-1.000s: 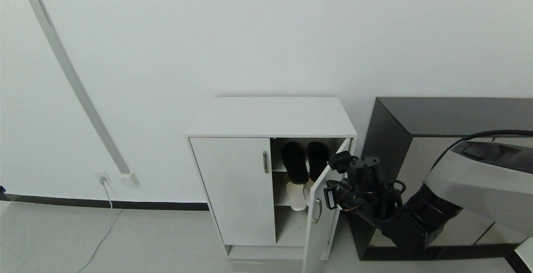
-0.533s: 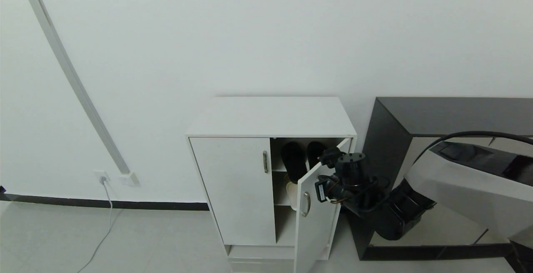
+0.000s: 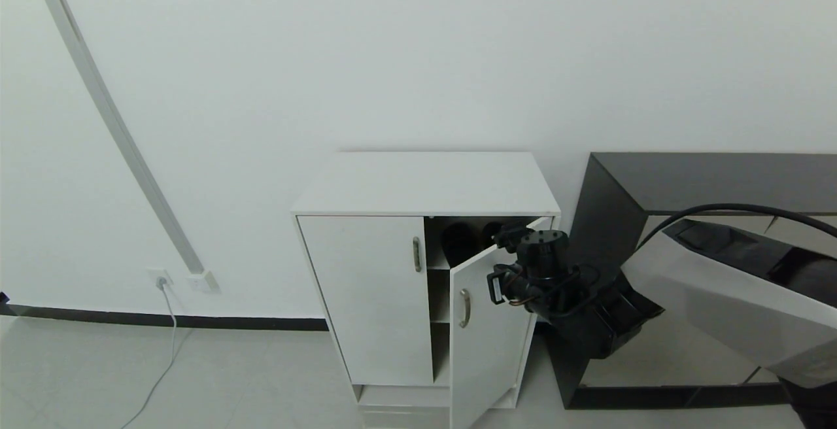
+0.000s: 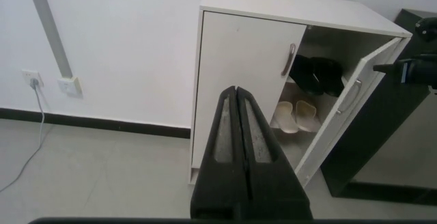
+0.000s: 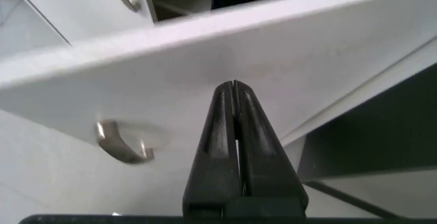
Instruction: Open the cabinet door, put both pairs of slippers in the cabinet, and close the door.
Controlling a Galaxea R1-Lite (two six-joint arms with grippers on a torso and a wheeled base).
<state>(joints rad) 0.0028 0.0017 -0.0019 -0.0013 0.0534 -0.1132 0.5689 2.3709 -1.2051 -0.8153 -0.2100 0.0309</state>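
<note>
Presently, right pincer (image 5: 234,84) closed, empty, tips at part-open cabinet door (image 3: 487,324), left pincer (image 4: 236,89) closed, empty, black slippers (image 4: 315,74) above pale slippers (image 4: 295,117) inside, dark sideboard (image 3: 608,220) just beside.

The white cabinet (image 3: 425,184) is standing against the wall, its left door (image 3: 366,298) sitting shut and its right door (image 3: 487,324) hanging partly open, metal handle (image 3: 464,308) facing outward. Inside, 1 black pair of slippers (image 4: 317,74) is lying on the upper shelf, and 1 cream pair of slippers (image 4: 287,118) is resting side by side on the shelf below.
</note>
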